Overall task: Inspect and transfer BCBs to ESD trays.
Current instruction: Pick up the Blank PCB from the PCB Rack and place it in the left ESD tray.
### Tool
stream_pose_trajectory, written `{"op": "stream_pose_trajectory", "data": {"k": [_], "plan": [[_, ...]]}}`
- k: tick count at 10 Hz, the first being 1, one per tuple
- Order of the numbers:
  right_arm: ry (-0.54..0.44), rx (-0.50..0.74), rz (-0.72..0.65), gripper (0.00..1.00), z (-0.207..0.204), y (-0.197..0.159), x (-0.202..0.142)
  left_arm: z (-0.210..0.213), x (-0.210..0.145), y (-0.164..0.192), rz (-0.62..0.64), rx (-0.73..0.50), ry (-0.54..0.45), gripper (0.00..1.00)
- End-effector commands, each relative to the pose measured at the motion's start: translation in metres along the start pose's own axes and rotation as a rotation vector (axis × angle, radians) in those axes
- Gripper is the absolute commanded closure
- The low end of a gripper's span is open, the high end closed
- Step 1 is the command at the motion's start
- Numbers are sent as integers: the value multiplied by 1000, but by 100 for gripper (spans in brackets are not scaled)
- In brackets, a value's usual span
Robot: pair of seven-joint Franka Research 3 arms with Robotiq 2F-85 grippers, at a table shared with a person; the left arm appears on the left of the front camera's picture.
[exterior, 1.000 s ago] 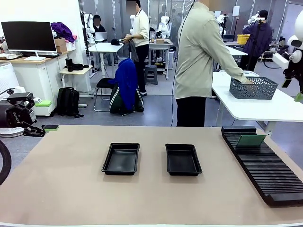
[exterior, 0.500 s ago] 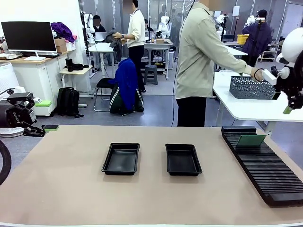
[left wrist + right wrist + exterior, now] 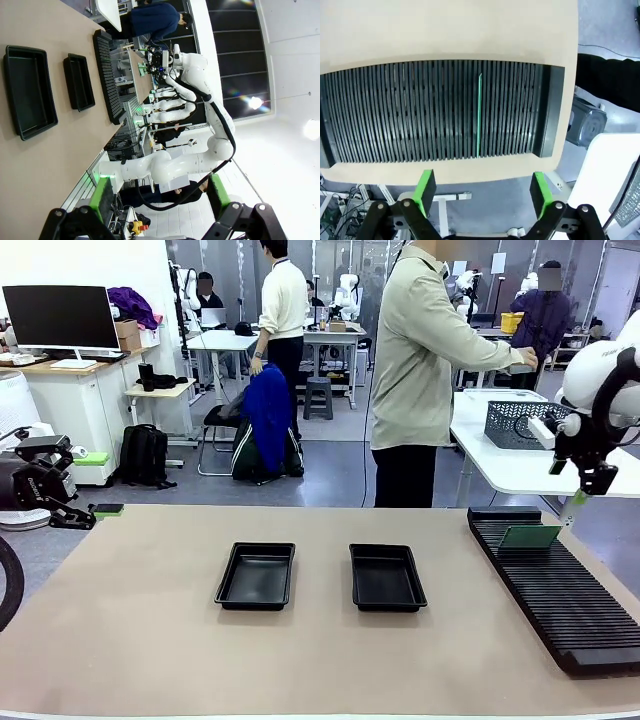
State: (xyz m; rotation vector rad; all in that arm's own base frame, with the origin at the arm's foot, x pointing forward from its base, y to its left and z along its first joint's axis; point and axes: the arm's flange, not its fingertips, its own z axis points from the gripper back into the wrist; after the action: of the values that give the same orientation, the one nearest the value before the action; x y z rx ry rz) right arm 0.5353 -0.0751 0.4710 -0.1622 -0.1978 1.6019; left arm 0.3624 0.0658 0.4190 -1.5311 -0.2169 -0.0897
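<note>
My right pincer (image 3: 585,495) hangs in the air at the far right, just off the right edge of the table (image 3: 130,640), with its fingers pointing down. Its jaws are spread wide with nothing between them. From my right wrist I look down past the right pincer (image 3: 483,192), both green pads well apart, onto the long black slotted rack (image 3: 395,115). The one BCB (image 3: 530,536) I can see stands on edge in a slot toward the far end of that rack (image 3: 570,600). From my wrist the BCB (image 3: 479,115) shows as a thin green line, roughly in line with the gap between my fingers. I am above it and not touching it. My left pincer (image 3: 95,512) hangs well above table height at the far left, also wide open and empty; its green pads (image 3: 102,197) stand far apart in the left wrist view. The left ESD tray (image 3: 256,578) and the right ESD tray (image 3: 386,580) lie side by side in the middle of the table, a little apart, both bare inside. A person (image 3: 420,370) stands at the far side, turned right toward a grey mesh basket (image 3: 515,425) on a white side table.
</note>
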Motion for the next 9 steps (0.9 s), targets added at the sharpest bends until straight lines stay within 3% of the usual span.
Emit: {"op": "stream_pose_trajectory", "data": {"k": [1, 9], "plan": [[-16, -16, -22, 0, -17, -1, 9, 1, -1, -1, -2, 6, -5, 0], [-7, 4, -38, 0, -74, -1, 20, 1, -1, -1, -2, 6, -5, 0]]}}
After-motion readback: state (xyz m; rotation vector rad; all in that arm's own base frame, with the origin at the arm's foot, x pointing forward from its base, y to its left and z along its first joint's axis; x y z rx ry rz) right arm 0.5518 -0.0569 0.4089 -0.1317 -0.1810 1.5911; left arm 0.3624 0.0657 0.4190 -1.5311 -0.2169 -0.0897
